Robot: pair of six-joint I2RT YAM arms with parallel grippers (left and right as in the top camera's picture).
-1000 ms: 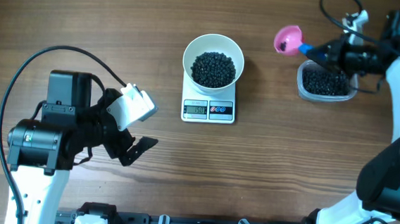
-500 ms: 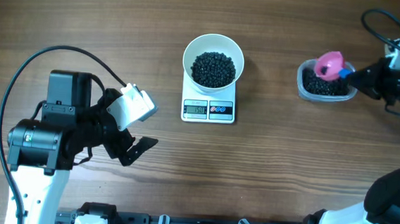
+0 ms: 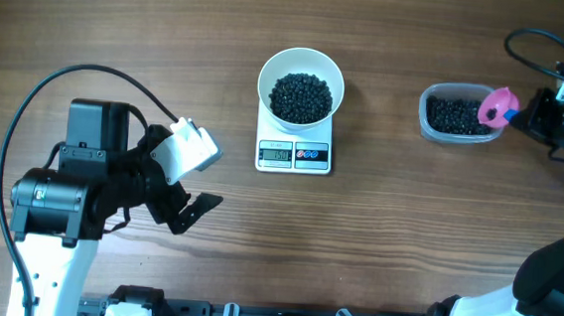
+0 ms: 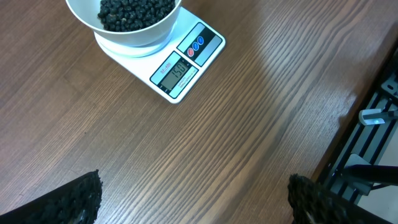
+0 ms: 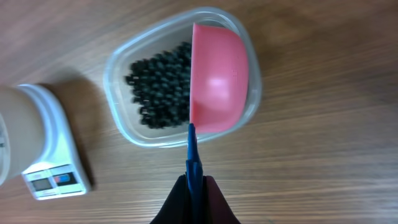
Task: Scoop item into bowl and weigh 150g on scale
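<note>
Looking down on the brown wooden counter [image 3: 406, 236], we are seeing the round plain white bowl [image 3: 303, 60] sitting on the small flat white rectangular kitchen scale [image 3: 294, 157]. It is covering the scale's 12 o'clock half and leaving the grey display and coloured buttons showing at 6 o'clock. A loose pile of tiny round black beads [image 3: 300, 97] is filling the bowl's middle. Well apart, at the bowl's 3 o'clock, a clear rounded-rectangle plastic tub [image 3: 423, 113] is holding more of the same beads.

Our right fingers [image 5: 214, 205] are pinching shut on the blue handle [image 5: 191, 155] of a pink plastic scoop [image 5: 217, 81]. The scoop is hanging over the tub's 3 o'clock end, tipped on its side, and we cannot tell whether it is touching the beads there.

Our left fingers [image 4: 68, 202] are standing wide apart, gripping nothing, hovering over bare counter at the scale's 8 o'clock, well apart from it.
</note>
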